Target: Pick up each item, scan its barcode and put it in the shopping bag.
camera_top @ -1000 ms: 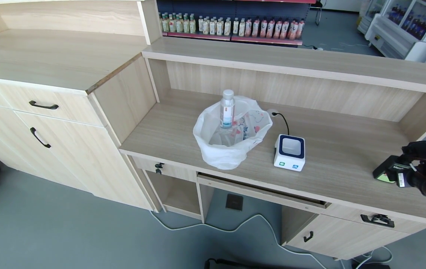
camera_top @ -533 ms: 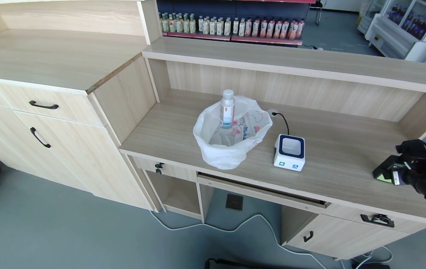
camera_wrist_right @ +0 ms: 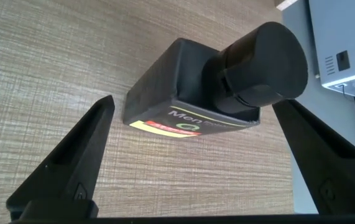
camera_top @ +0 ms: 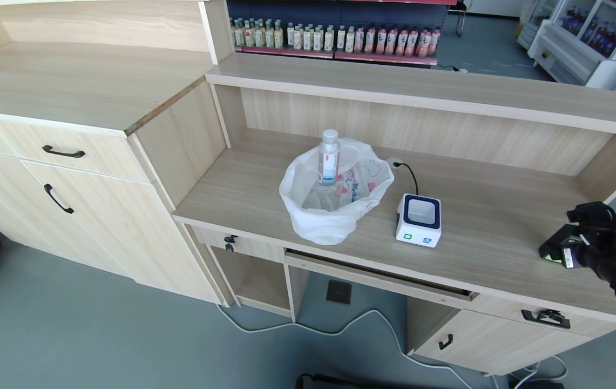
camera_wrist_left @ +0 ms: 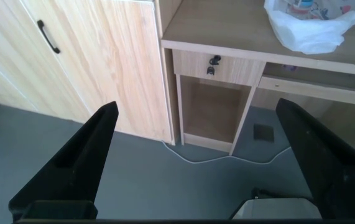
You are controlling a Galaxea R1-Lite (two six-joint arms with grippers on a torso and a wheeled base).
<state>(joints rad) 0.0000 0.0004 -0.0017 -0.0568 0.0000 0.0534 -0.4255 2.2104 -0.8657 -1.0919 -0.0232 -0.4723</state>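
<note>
Right gripper spread wide, gripping nothing. The black bottle lay on its side between my two fingers, neither one touching it, at the right end of the counter near its front edge. The shopping bag and scanner stood well apart from it, mid-counter. Left gripper hung open and empty over the floor.

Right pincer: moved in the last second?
Yes. The right pincer has edged slightly left, toward the scanner, over the black container, which stays put on the counter.
</note>
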